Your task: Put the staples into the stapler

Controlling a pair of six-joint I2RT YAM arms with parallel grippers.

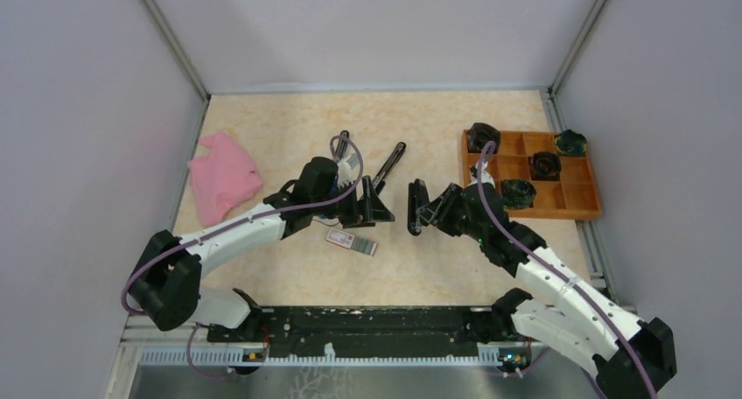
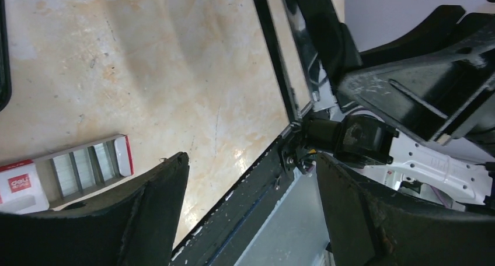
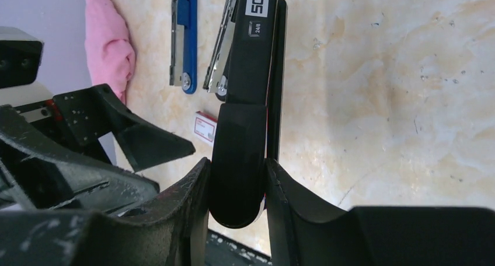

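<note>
A black stapler (image 3: 245,102) marked "50" is hinged open, another stapler's metal magazine (image 3: 219,44) to the left. My right gripper (image 3: 238,164) is shut on its rounded near end. From above, the stapler (image 1: 389,164) is held above mid-table with the right gripper (image 1: 418,208) at its near end. The staples (image 2: 87,167) are grey strips in an opened white box with red print, flat on the table (image 1: 352,241). My left gripper (image 2: 251,161) is open and holds nothing, just right of the box. From above the left gripper (image 1: 372,208) faces the right one.
A third, blue stapler (image 1: 341,145) lies open left of the black one. A pink cloth (image 1: 223,176) sits at the left wall. An orange compartment tray (image 1: 577,198) with dark round items stands at the right. A black rail (image 1: 367,320) runs along the near edge.
</note>
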